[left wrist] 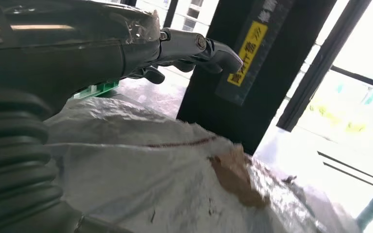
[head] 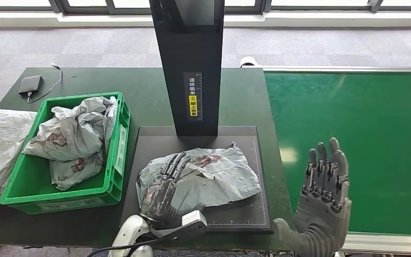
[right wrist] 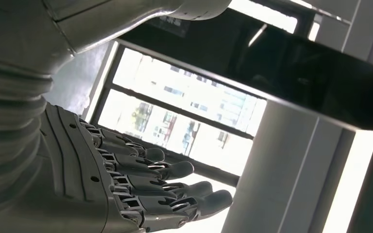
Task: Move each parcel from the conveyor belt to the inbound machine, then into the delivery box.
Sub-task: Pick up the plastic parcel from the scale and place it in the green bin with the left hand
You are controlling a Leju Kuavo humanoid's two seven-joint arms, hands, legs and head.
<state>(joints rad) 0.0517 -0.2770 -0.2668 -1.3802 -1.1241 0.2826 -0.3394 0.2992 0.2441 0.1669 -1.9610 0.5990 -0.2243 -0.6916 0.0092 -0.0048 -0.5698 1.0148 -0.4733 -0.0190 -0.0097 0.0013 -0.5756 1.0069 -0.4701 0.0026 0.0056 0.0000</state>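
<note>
Parcel (head: 208, 176) in grey crumpled film is seen lying on the dark platform (head: 257, 160) of the inbound machine, just in front of its black upright column (head: 190, 64). The left hand (head: 163, 187) hovers above the near-left part of the parcel, fingers stretched flat over the film; whether the film is actually gripped from beneath cannot be told from the head view, and in the left wrist view the fingers (left wrist: 199, 48) are seen extended above the bag rather than curled into it. The right hand (head: 324, 203) is held apart with fingers spread and nothing in it, raised at the near edge of the green conveyor belt (head: 364, 139).

Slippage is judged the main risk: the film looks loose and slick, so a flat press may merely slide or bunch it instead of lifting it. If only a fold is caught, the contents could sag and drop short of the green delivery box (head: 29, 193) just left of the platform. That box is already piled with other parcels (head: 75, 134), so a low carry could snag on its rim or push the load out. A sweep towards the box could also brush the column. A white bag (head: 0, 144) lies beyond the box and a small black device (head: 30, 84) rests further back on the table
</note>
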